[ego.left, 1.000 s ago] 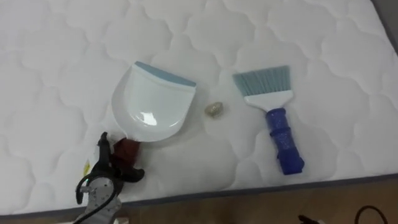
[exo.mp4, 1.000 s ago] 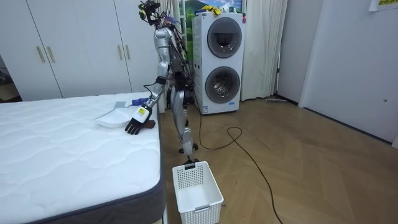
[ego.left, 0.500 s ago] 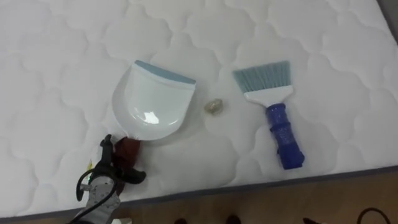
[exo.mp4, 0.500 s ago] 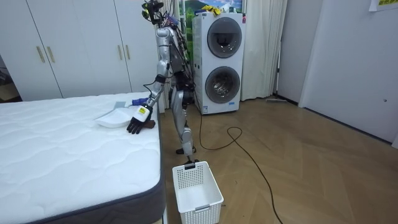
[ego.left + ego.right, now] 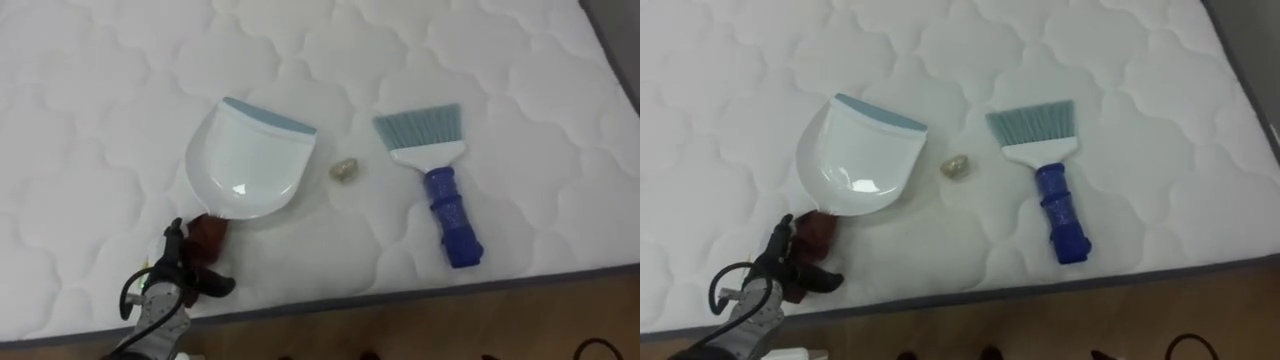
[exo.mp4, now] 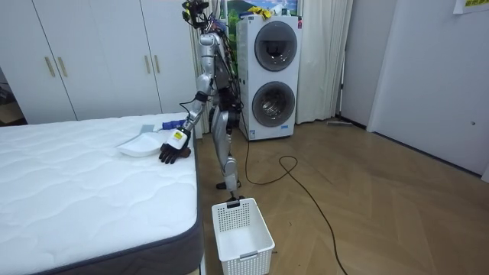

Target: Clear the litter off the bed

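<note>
On the white quilted mattress (image 5: 90,100), the left hand (image 5: 172,282) was open beside the dark red handle (image 5: 208,234) of the dustpan (image 5: 248,165), and with the crumpled scrap (image 5: 344,171) lying loose between pan and hand brush (image 5: 440,190), a jerky lift could have knocked it away.

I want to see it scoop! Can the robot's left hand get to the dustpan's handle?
Probably yes. The left hand sits right at the dark red handle of the dustpan, near the edge of the mattress, and nothing lies between them.
</note>
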You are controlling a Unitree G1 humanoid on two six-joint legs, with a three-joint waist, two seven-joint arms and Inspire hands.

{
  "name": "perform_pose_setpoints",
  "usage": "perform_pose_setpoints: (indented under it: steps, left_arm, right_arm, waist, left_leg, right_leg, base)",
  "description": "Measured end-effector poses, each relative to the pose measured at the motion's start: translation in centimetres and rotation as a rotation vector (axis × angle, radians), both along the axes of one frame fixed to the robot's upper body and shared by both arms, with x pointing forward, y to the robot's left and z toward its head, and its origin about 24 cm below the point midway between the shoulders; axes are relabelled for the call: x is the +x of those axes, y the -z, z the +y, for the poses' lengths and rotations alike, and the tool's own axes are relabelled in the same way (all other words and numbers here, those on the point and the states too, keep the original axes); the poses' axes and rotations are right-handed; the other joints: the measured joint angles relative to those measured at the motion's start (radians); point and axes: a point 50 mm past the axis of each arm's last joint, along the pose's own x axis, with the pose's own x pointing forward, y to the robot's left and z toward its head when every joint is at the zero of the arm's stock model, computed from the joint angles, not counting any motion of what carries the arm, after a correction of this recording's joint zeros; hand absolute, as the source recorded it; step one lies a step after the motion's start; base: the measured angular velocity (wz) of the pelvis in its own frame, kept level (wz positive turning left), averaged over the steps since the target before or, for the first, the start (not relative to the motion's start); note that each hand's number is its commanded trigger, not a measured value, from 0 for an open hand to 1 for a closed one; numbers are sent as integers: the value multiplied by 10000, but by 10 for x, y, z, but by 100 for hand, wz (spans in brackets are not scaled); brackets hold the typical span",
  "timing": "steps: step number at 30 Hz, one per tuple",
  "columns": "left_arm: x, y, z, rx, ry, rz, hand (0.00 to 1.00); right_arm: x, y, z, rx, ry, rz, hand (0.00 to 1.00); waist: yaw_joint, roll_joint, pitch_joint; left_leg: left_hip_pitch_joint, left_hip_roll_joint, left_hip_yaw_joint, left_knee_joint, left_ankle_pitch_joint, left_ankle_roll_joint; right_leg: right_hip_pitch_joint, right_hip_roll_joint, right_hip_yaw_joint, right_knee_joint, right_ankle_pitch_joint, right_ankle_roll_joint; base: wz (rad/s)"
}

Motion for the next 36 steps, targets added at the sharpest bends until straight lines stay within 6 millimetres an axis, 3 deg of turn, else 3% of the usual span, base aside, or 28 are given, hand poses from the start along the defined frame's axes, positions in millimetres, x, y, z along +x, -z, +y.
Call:
perform_pose_setpoints:
  steps: [1,2,3,19,27,36]
  left_arm:
    - [0,0,0,-1,-3,12,0]
    - [-1,1,0,-5,-6,32,64]
    - [-1,1,0,-8,-11,55,100]
    - [-5,-1,19,895,-816,186,100]
    - [-11,5,15,704,-815,616,100]
    - [-16,8,14,591,-798,674,100]
  right_arm:
    - [0,0,0,-4,0,-1,0]
    - [0,0,0,-10,1,-2,0]
    - [0,0,-1,-22,2,-6,0]
    - [0,-1,-2,-366,426,-214,0]
    - [3,-1,1,-185,386,-239,0]
    - [2,-1,1,-198,395,-189,0]
  waist:
    - [0,10,-3]
    - [0,29,-11]
    - [1,51,-25]
    - [5,154,-60]
    - [-37,-43,9]
    - [-32,-57,4]
  left_leg:
    - [-2,2,0,-1,0,-1]
    - [-6,3,0,-7,-1,-1]
    - [-10,3,1,-30,-1,-1]
    - [-12,-32,136,-158,1,1]
    - [-10,-141,151,-221,3,5]
    - [29,-142,138,-211,3,5]
  right_leg:
    - [-2,8,0,0,1,-2]
    - [-10,13,0,3,3,-5]
    - [-29,11,1,13,5,-8]
    - [-254,-110,151,337,-72,13]
    - [-274,-79,255,295,-109,60]
    - [-208,-99,129,299,-114,68]
  base:
    - [0]
    - [0]
    - [0]
    - [-2]
    - [0]
    - [0]
